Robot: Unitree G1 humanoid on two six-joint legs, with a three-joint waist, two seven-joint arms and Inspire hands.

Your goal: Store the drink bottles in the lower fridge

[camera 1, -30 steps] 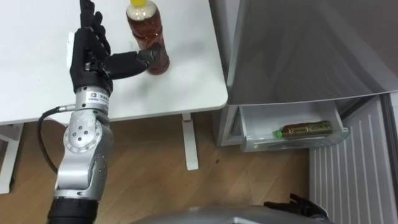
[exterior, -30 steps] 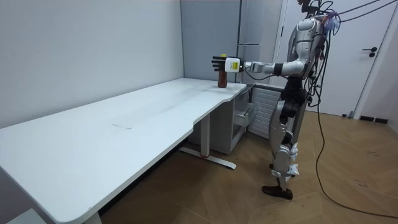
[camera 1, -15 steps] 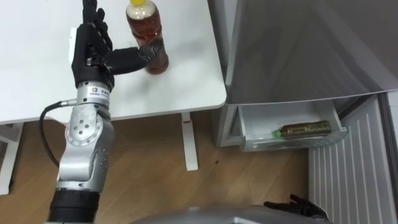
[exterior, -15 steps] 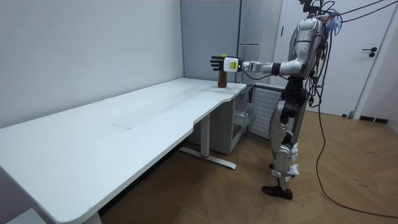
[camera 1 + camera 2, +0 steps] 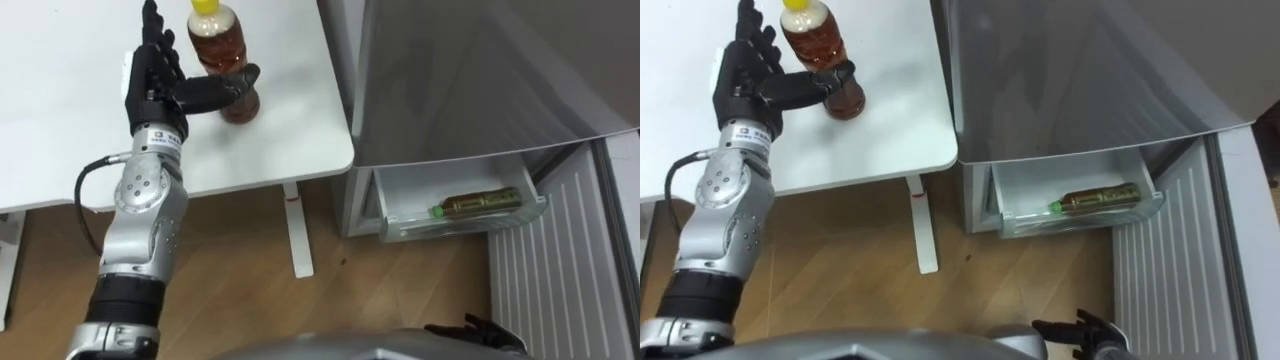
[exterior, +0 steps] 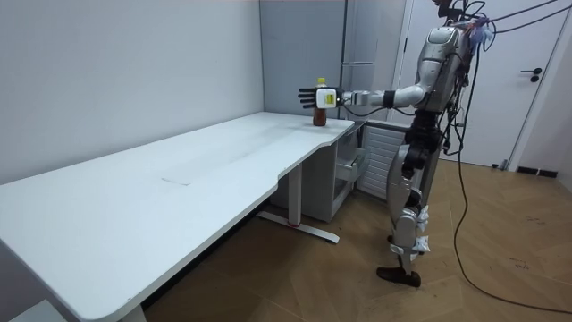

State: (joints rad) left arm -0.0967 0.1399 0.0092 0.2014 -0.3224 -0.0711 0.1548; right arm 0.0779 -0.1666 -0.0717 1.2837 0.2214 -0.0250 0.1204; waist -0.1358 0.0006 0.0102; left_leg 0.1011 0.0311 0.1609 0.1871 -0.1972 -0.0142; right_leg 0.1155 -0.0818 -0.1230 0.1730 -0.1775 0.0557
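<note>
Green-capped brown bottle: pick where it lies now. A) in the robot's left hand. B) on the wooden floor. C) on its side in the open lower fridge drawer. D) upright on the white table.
C: the green-capped brown bottle lies on its side inside the open white drawer low on the fridge.

Two drink bottles, one already stored.
We see a yellow-capped brown bottle (image 5: 222,70) upright on the white table (image 5: 60,120), near its corner; a green-capped bottle (image 5: 480,202) lies sideways in the open lower fridge drawer (image 5: 410,190).
</note>
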